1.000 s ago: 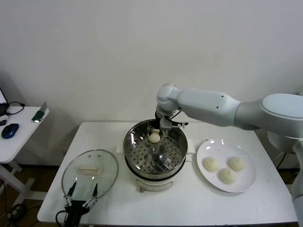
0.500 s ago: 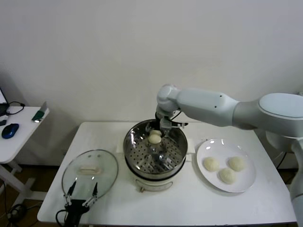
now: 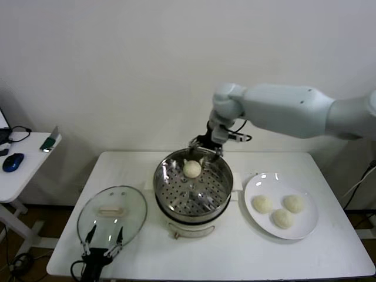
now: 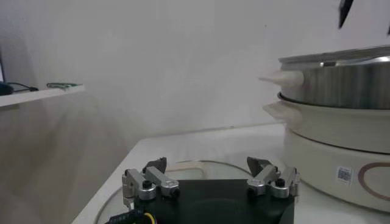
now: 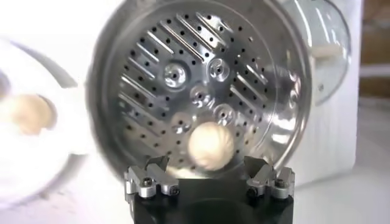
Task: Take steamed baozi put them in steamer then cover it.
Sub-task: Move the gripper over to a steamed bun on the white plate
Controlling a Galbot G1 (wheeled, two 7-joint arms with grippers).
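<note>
White wall fills the back of the room, and in front of it stands one white desk [image 3: 247, 252] carrying everything. A second, smaller side table [image 3: 20, 161] sits off to the robot's left with a blue mouse [image 3: 12, 161] on it.

Biggest thing on show is the right arm [image 3: 288, 110], reaching in from the right side over the far edge of the steamer [image 3: 192, 188]. That steamer, one shiny perforated basket on a cream pot base, stands mid-desk. Left of it lies the one cover [image 3: 111, 212], flat on the desk, handle up, well apart from the basket. On the other side is one white plate [image 3: 281, 204], just beside the steamer.

Four steamed baozi in all: three on the plate [image 3: 262, 204] [image 3: 294, 203] [image 3: 282, 218], and one lying inside the steamer [image 3: 191, 169] near its far wall, resting on the perforated floor.

The right pincer [image 3: 207, 143] hangs above the back rim of the basket, jaws spread wide and holding nothing; the bun below is clear of it. The left pincer [image 3: 103, 239] sits low at the near edge of the desk, over the near rim of the cover, jaws likewise spread wide and empty.
</note>
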